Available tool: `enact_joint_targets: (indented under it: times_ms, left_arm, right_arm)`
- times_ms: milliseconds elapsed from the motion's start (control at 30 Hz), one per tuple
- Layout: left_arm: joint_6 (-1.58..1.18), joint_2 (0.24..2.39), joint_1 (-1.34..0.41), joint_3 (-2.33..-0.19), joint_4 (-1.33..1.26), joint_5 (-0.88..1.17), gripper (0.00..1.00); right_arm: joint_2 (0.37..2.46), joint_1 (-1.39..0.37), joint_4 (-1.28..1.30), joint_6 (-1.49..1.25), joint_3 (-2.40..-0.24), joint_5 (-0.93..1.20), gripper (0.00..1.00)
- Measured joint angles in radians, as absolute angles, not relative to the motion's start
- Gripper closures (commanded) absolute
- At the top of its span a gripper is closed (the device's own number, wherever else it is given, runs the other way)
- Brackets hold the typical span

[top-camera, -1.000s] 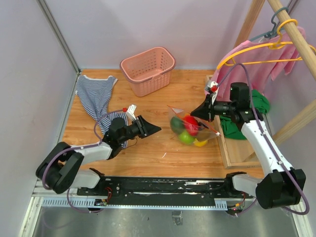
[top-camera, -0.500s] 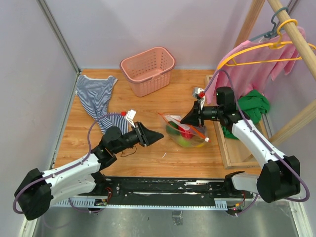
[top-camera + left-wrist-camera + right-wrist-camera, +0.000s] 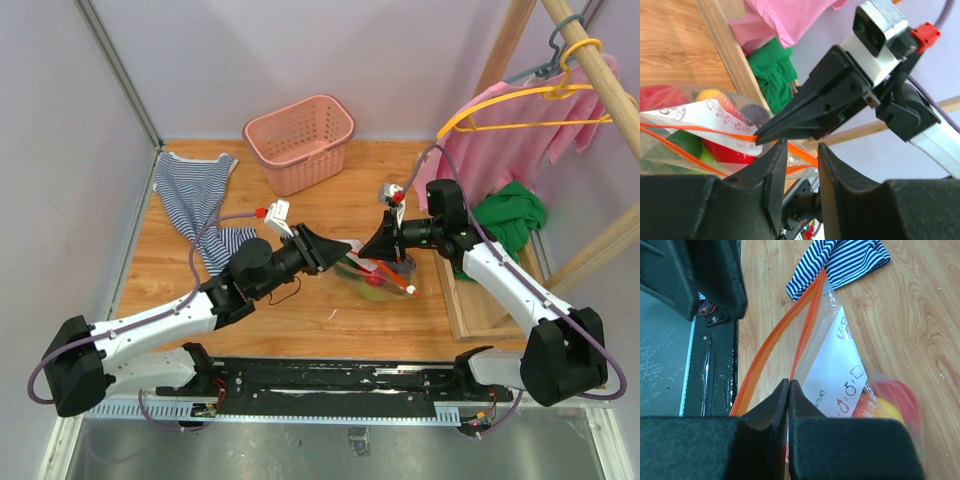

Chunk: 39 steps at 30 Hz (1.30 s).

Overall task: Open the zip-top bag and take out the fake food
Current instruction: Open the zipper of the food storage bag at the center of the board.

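The zip-top bag (image 3: 388,276) lies on the wooden table's middle, its red-orange zip strip (image 3: 771,337) split into two strands. My right gripper (image 3: 790,381) is shut on one strand beside the white label (image 3: 837,367), holding that edge up. The fake food shows through the plastic: a red apple (image 3: 725,150), a green piece (image 3: 684,142), a yellow one (image 3: 881,410) and a dark one (image 3: 757,115). My left gripper (image 3: 801,146) is open, its tips above and just short of the zip strip, close to the right gripper (image 3: 366,250). Nothing is gripped between the left fingers (image 3: 771,167).
A pink slotted basket (image 3: 300,140) stands at the back. A striped cloth (image 3: 198,200) lies at the left. At the right are a wooden rack (image 3: 585,55), a pink garment on a yellow hanger (image 3: 520,135), a green cloth (image 3: 510,215) and a raised wooden base (image 3: 455,300).
My left arm has swung right and forward until its tips are near the bag's zip edge. My right gripper has drawn the bag leftward toward the middle, still shut on the strip.
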<state>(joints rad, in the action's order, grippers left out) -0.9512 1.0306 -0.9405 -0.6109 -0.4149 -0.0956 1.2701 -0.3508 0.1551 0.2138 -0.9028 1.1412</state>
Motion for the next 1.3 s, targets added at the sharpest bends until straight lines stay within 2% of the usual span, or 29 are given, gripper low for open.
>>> enact_joint_targets:
  times_ms: [133,333,567,800,967,1067,1300]
  left_arm:
    - [-0.963,1.106,-0.952,-0.668,-0.377,-0.139,0.67]
    - [-0.973,1.189,-0.998,-0.675,-0.35,-0.163,0.78]
    - [-0.977,1.207,-1.017,-0.675,-0.332,-0.17,0.78]
    - [-0.968,1.238,-1.017,-0.671,-0.327,-0.191,0.74]
    - [-0.961,1.281,-1.018,-0.657,-0.333,-0.19,0.69]
    - [-0.949,1.301,-1.018,-0.656,-0.339,-0.19,0.62]
    - [-0.939,1.324,-1.018,-0.656,-0.36,-0.192,0.38]
  right_arm:
    - [1.27,-0.351,0.159,0.223,-0.903,1.134,0.99]
    - [1.27,-0.351,0.168,0.24,-0.903,1.125,0.99]
    - [1.27,-0.351,0.21,0.263,-0.912,1.107,0.99]
    - [1.262,-0.351,0.25,0.274,-0.942,1.105,0.99]
    - [1.251,-0.351,0.274,0.289,-0.958,1.107,0.99]
    - [1.247,-0.351,0.283,0.294,-0.959,1.111,0.99]
    - [1.244,-0.351,0.307,0.308,-0.959,1.145,0.99]
